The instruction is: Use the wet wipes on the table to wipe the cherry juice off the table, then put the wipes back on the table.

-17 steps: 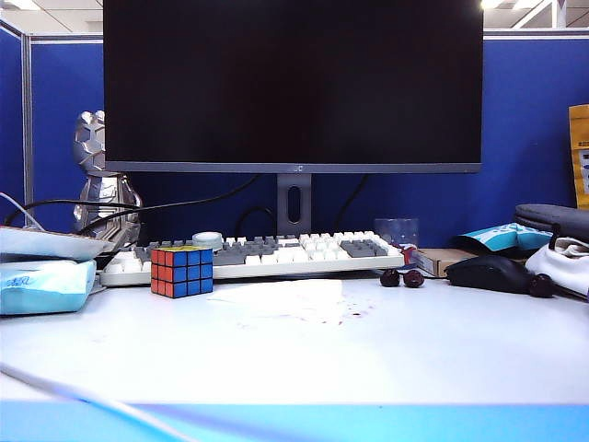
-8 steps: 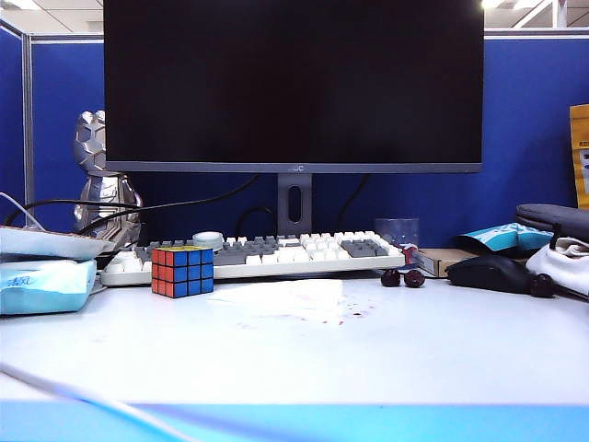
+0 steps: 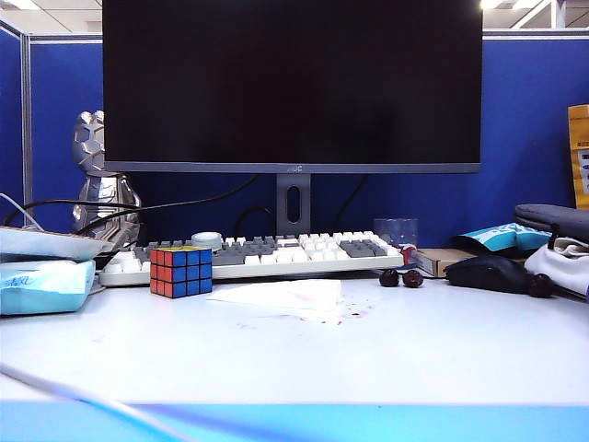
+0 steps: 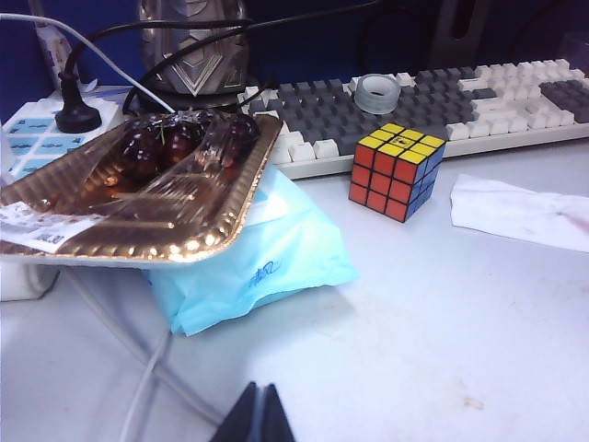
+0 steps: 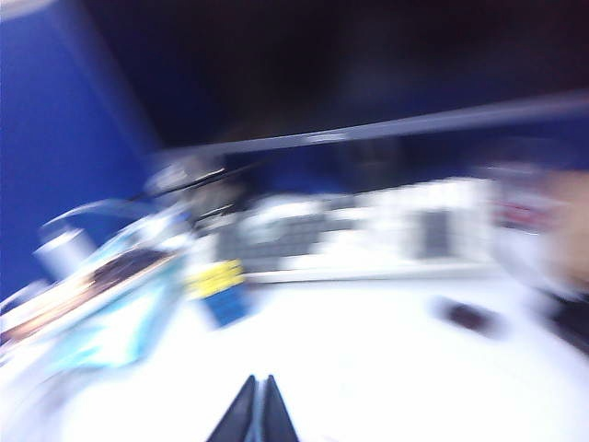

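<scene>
Bench (image 3: 442,359): pale grey-white top, light blue edge band along the near side.

Wet wipes (image 3: 281,295): one thin white sheet, lying flat on the bench just in front of the keyboard, right of the puzzle cube and apart from it; faint pink staining. Seen also in the left wrist view (image 4: 520,210), beside the cube.

Cherry juice (image 3: 348,316): small dark red specks and smears on the bench, at and just past the right corner of the sheet.

Puzzle cube (image 3: 181,270): upright on the bench, close against the front edge of the keyboard.

Keyboard (image 3: 267,253): white and grey keys, under the monitor (image 3: 293,85), screen dark.

Two cherries (image 3: 401,277): dark, round, side by side at the right end of the keyboard.

Tissue pack (image 3: 44,285): light blue and white, far left of the bench; in the left wrist view lying under a gold foil tray (image 4: 156,207) with dark cherries in it.

Black mouse (image 3: 492,273): right of the two cherries.

Left hand (image 4: 256,416): out of the exterior view; in the left wrist view two dark finger tips pressed together, nothing between them, above bare bench, near the tissue pack and well apart from the sheet.

Right hand (image 5: 258,412): out of the exterior view; right wrist view heavily blurred, dark tips together, holding nothing, over bare bench with cube and keyboard beyond.
</scene>
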`<action>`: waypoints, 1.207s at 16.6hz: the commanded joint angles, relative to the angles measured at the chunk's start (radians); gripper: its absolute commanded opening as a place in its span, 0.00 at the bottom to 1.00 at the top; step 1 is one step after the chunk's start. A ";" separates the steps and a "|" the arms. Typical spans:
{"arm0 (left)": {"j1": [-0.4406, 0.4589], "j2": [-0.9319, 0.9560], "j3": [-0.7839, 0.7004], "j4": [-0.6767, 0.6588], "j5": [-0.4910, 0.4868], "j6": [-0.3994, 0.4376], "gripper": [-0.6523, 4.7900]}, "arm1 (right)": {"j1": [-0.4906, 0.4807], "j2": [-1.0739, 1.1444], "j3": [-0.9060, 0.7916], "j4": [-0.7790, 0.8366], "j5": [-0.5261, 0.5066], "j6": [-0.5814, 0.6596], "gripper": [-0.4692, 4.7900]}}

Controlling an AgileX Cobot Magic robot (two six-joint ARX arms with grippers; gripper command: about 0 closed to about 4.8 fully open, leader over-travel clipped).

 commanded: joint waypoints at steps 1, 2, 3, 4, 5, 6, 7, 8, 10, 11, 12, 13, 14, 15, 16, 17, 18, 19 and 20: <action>0.002 -0.003 -0.001 -0.011 0.005 -0.004 0.12 | 0.171 0.287 0.197 0.014 -0.014 -0.037 0.09; 0.002 -0.003 -0.001 -0.011 0.004 -0.004 0.12 | 0.247 0.427 0.293 -0.005 -0.013 -0.036 0.09; 0.002 -0.003 -0.001 -0.011 0.004 -0.003 0.12 | 0.298 0.543 0.381 -0.043 -0.014 -0.037 0.09; 0.002 -0.003 -0.001 -0.011 0.004 -0.003 0.12 | 0.327 0.624 0.442 -0.078 -0.014 -0.037 0.09; 0.002 -0.003 -0.001 -0.011 0.004 -0.003 0.12 | 0.350 0.715 0.506 -0.098 -0.016 -0.024 0.09; 0.002 -0.003 -0.001 -0.011 0.004 -0.003 0.12 | 0.355 0.775 0.538 -0.077 -0.043 0.006 0.09; 0.002 -0.003 -0.001 -0.011 0.004 -0.003 0.12 | 0.355 0.845 0.567 -0.033 -0.106 0.037 0.09; 0.002 -0.003 -0.001 -0.011 0.004 -0.003 0.12 | 0.355 0.903 0.603 -0.042 -0.110 0.037 0.09; 0.002 -0.003 -0.001 -0.011 0.004 -0.004 0.12 | 0.362 1.050 0.725 -0.187 -0.006 -0.145 0.09; 0.002 -0.003 -0.001 -0.011 0.004 -0.003 0.12 | 0.370 1.104 0.773 -0.230 0.045 -0.213 0.09; 0.002 -0.003 -0.001 -0.011 0.005 -0.003 0.12 | 0.370 1.149 0.814 -0.263 0.085 -0.246 0.09; 0.002 -0.003 -0.001 -0.011 0.004 -0.004 0.12 | 0.370 1.195 0.858 -0.298 0.122 -0.274 0.09; 0.002 -0.003 -0.001 -0.011 0.004 -0.004 0.12 | 0.370 1.244 0.904 -0.323 0.146 -0.305 0.09; 0.002 -0.003 -0.001 -0.011 0.005 -0.004 0.12 | 0.370 1.307 0.956 -0.347 0.188 -0.343 0.11; 0.002 -0.003 -0.001 -0.011 0.004 -0.003 0.12 | 0.370 1.342 0.991 -0.373 0.208 -0.371 0.19; 0.002 -0.003 -0.001 -0.011 0.004 -0.003 0.12 | 0.370 1.369 1.019 -0.390 0.217 -0.394 0.29; 0.002 -0.003 -0.001 -0.011 0.004 -0.003 0.12 | 0.370 1.397 1.050 -0.411 0.221 -0.404 0.31; 0.002 -0.003 -0.001 -0.011 0.004 -0.003 0.12 | 0.371 1.427 1.086 -0.438 0.221 -0.416 0.31; 0.002 -0.003 -0.001 -0.011 0.004 -0.004 0.12 | 0.371 1.449 1.112 -0.465 0.221 -0.423 0.32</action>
